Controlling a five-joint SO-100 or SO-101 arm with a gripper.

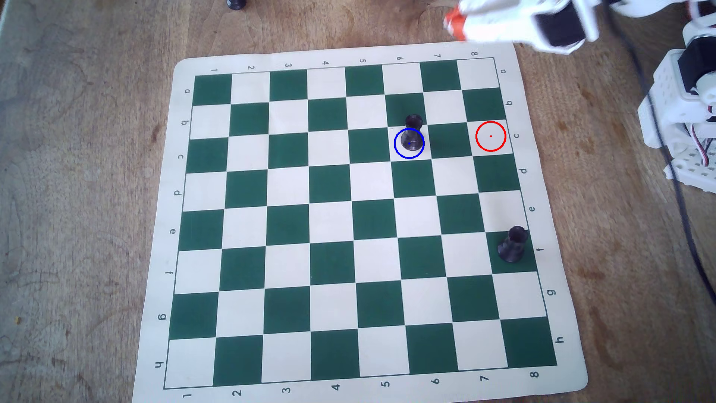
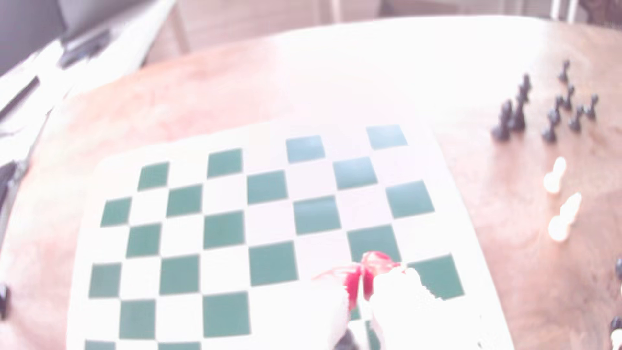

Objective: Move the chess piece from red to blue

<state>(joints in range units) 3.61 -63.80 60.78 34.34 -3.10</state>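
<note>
Overhead view: we see the chess piece (image 1: 410, 136) standing upright inside blue (image 1: 409, 143); red (image 1: 491, 136), at its three o'clock, lies empty. The gripper (image 1: 451, 23), off the board at one o'clock, has its orange tips pressed together in the wrist view, empty. We judge only a clear retreat remains.

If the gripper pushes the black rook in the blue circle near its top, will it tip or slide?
Probably tip: the rook looks tall and slim over a small round base. Pushed low, it would likelier slide on the smooth chess mat. Lying down, the round body may roll.
</note>
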